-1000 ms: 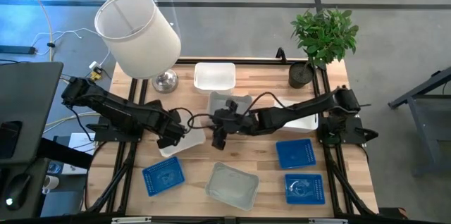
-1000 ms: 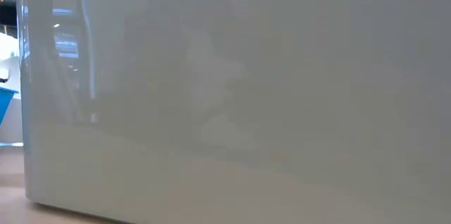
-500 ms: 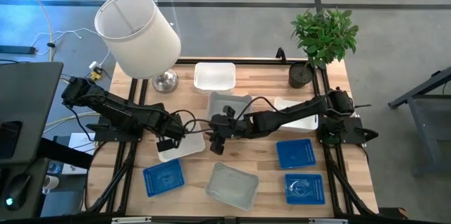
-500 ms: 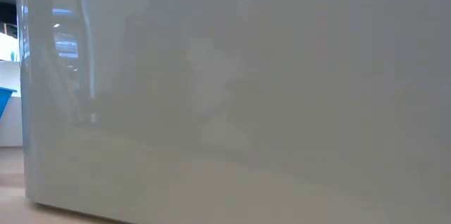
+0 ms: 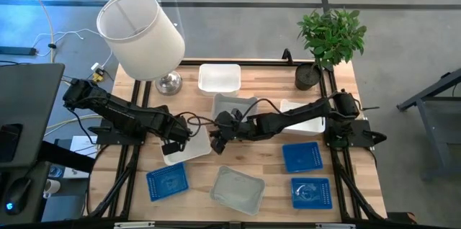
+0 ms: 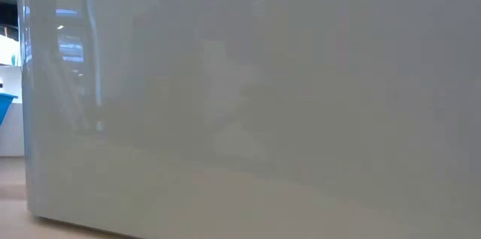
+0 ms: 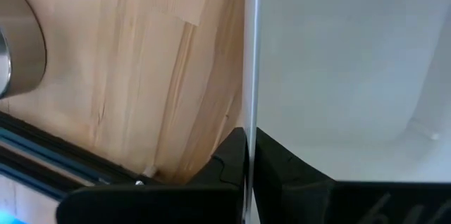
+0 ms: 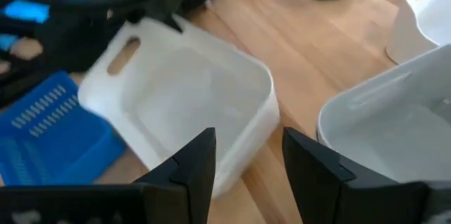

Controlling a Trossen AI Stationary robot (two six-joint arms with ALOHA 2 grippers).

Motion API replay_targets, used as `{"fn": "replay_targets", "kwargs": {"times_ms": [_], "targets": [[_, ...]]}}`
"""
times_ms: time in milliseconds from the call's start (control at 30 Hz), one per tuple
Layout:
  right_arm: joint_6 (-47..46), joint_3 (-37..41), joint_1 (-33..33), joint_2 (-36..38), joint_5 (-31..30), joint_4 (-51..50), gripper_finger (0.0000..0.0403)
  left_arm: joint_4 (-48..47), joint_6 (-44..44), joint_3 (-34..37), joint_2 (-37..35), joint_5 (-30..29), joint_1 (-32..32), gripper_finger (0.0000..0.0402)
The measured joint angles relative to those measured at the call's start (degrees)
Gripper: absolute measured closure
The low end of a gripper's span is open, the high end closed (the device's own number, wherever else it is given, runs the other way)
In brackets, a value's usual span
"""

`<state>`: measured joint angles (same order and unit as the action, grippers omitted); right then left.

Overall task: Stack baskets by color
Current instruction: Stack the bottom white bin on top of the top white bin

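Observation:
A white basket (image 5: 190,148) sits left of the table's centre, with my left gripper (image 5: 173,147) shut on its left end. My right gripper (image 5: 214,142) hovers open just off its right end, fingers (image 8: 197,164) apart with nothing between them, pointing at the basket (image 8: 183,104). Another white basket (image 5: 219,79) is at the far edge, and one more (image 5: 310,119) lies under my right arm. Grey baskets sit at the centre (image 5: 234,105) and the near edge (image 5: 236,189). Blue baskets lie near left (image 5: 167,182) and near right (image 5: 301,157), (image 5: 311,193). My left gripper holds the white basket by the thin rim of its wall (image 7: 249,111) at the basket's left end. One finger (image 7: 229,164) is outside the wall and the other (image 7: 285,171) inside. The fingers come from above, pointing down. Whether the basket is clear of the table I cannot tell.
A big white lamp (image 5: 140,34) with a metal foot (image 5: 169,83) stands far left, and a potted plant (image 5: 330,38) far right. A grey basket's wall (image 6: 248,104) fills the low view. Bare wood (image 5: 270,150) lies between the baskets.
My right gripper has sunk a little while rolling its wrist; its fingers have stayed open. The white basket and my left gripper have kept their place.

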<state>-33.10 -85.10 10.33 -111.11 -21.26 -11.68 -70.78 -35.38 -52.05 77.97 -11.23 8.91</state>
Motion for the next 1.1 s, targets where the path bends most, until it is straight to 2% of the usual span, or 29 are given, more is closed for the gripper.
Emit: {"fn": "replay_targets", "kwargs": {"times_ms": [267, 367, 633, 1100], "targets": [[2.05, -0.59, -0.03, 0.00, 1.58, 5.72, 0.0252, 0.89, 0.02, 0.00, 0.00, -1.26, 0.00, 0.0402], [2.55, -2.43, -0.39, 0.00, 2.18, 3.51, 0.0252, 0.89, 0.02, 0.00, 0.00, -1.33, 0.00, 0.0402], [1.88, -7.74, -0.60, -0.97, -0.86, -7.33, 0.0252, 0.82, -0.26, 0.00, 0.00, -1.39, 0.00, 0.0402], [-5.83, -7.74, -0.48, -8.18, 2.49, -6.58, 0.0252, 1.79, -1.36, 0.00, 0.02, -1.37, 0.00, 0.0402]]}}
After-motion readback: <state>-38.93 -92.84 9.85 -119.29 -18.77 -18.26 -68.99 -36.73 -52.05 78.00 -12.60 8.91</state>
